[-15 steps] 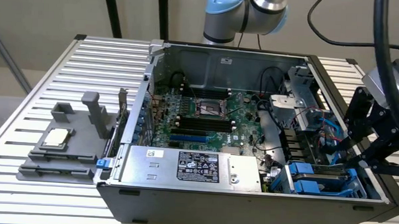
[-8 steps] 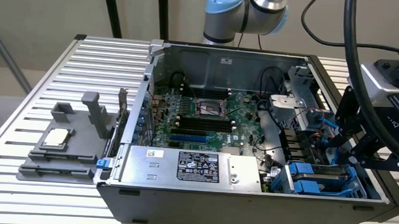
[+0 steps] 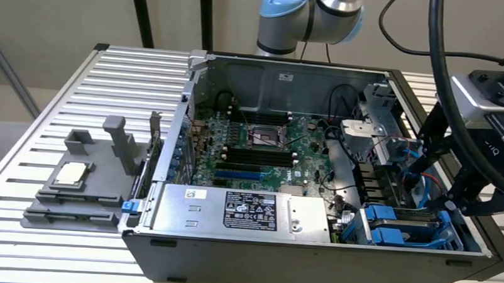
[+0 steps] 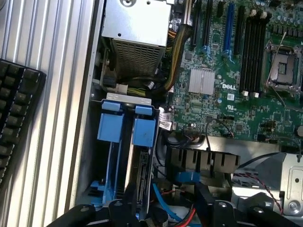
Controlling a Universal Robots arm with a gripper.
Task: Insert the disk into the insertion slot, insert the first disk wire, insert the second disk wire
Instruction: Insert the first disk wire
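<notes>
Open computer case on the slatted bench. At the exterior view's left, a grey fixture stands beside the case. Next come the power-supply box and motherboard. At the right, the disk sits edge-on inside the insertion slot. The end effector hangs just beside the slot, fingers apart, gripping nothing.

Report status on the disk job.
Gripper open, empty, over the drive cage. Disk sits in cage. Blue cable close beside gripper.

white "dell" logo on green motherboard, power-supply label illegible
</notes>
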